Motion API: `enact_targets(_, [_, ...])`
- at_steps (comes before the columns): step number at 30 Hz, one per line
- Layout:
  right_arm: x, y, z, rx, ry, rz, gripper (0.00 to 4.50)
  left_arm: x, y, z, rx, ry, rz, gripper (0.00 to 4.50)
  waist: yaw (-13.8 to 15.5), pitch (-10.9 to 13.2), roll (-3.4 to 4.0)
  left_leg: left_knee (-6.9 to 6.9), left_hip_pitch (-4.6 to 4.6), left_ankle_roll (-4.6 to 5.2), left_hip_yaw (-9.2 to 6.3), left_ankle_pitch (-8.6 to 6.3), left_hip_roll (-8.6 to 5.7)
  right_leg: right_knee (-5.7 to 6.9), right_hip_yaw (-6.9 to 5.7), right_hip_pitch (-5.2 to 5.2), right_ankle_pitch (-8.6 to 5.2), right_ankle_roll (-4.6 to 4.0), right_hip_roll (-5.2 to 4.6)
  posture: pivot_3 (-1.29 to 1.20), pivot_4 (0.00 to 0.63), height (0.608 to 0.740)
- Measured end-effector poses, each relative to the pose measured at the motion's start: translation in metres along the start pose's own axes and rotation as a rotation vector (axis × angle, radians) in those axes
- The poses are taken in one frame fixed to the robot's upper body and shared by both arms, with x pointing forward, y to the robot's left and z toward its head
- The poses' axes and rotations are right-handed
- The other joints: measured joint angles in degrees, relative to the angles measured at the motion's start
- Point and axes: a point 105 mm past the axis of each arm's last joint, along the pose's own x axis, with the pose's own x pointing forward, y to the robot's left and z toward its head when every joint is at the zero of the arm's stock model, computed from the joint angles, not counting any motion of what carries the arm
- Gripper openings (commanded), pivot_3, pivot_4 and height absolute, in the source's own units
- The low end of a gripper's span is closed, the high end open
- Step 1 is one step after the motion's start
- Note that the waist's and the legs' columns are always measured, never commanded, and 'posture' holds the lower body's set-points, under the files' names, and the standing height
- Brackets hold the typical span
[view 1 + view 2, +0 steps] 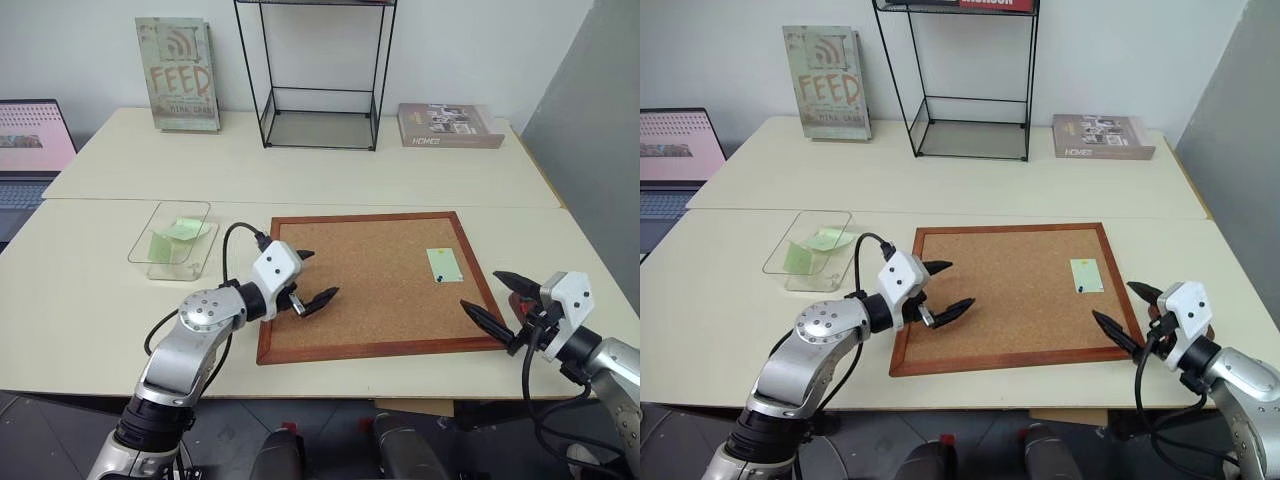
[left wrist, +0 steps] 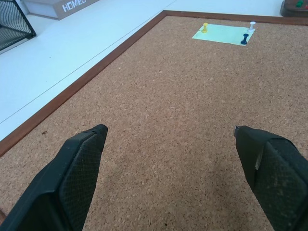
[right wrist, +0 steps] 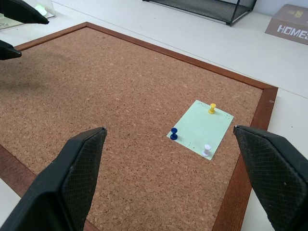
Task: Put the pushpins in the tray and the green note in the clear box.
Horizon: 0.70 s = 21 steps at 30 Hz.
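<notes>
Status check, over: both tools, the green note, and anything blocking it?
Left tool open, empty. Right tool open, empty. Green note pinned on corkboard by three pushpins, tray behind left tool. Nothing in the way.

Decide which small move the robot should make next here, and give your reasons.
Probably move the open right gripper toward the green note to pull a pushpin. Three pushpins still pin it to the corkboard, and that gripper is nearer than the left gripper.
</notes>
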Motion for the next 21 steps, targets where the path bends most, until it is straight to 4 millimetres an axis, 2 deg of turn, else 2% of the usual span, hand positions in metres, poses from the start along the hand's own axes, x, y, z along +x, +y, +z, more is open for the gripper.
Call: enact_targets(21, [0.003, 0.008, 0.007, -0.01, -0.01, 0.017, 4.49, 0.007, -0.003, 0.01, 0.001, -0.022, -0.034, 4.5, 0.0, 0.0, 0.0, -0.01, -0.02, 0.0, -0.01, 0.0, 0.0, -0.01, 0.0, 0.0, 0.0, 0.0, 0.0, 0.0, 0.15, 0.74])
